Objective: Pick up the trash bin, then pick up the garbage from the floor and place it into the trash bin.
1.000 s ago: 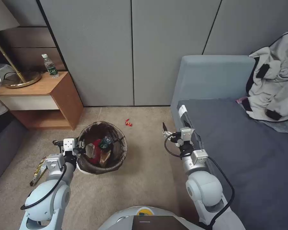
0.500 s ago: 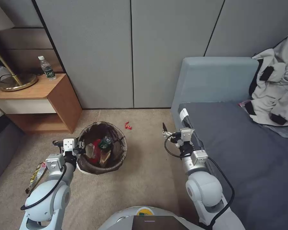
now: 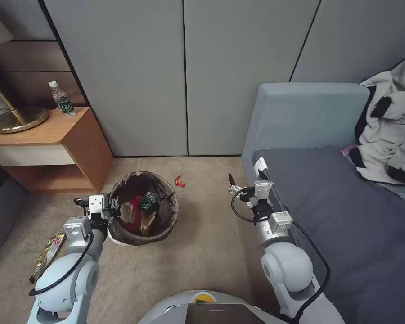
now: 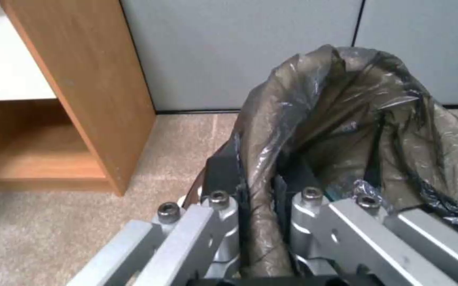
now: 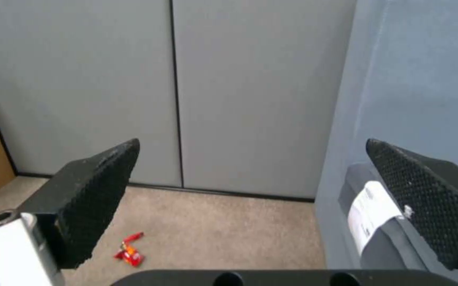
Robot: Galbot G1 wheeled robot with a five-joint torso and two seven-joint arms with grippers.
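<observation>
The trash bin (image 3: 166,225), lined with a dark bag, hangs in front of me with red, brown and green-labelled garbage inside. My left gripper (image 3: 114,208) is shut on its near-left rim; in the left wrist view the fingers (image 4: 224,206) pinch the folded bag (image 4: 346,131). On the carpet beyond the bin lies a small red wrapper (image 3: 180,182), also in the right wrist view (image 5: 129,250). A yellow-brown wrapper (image 3: 47,253) lies on the floor at my left. My right gripper (image 3: 246,178) is open and holds nothing, beside the sofa's edge (image 5: 253,159).
A wooden nightstand (image 3: 72,144) stands at the left with a water bottle (image 3: 63,99) and a brass lamp base (image 3: 18,119) on it. A grey sofa (image 3: 346,202) with a light jacket (image 3: 391,130) takes up the right side. Grey wall panels (image 3: 184,76) close off the far side.
The whole head view has shifted: floor, nightstand and wrappers have slid nearer and outward, so the camera has moved forward. Both arms and the held bin keep their places in the view.
</observation>
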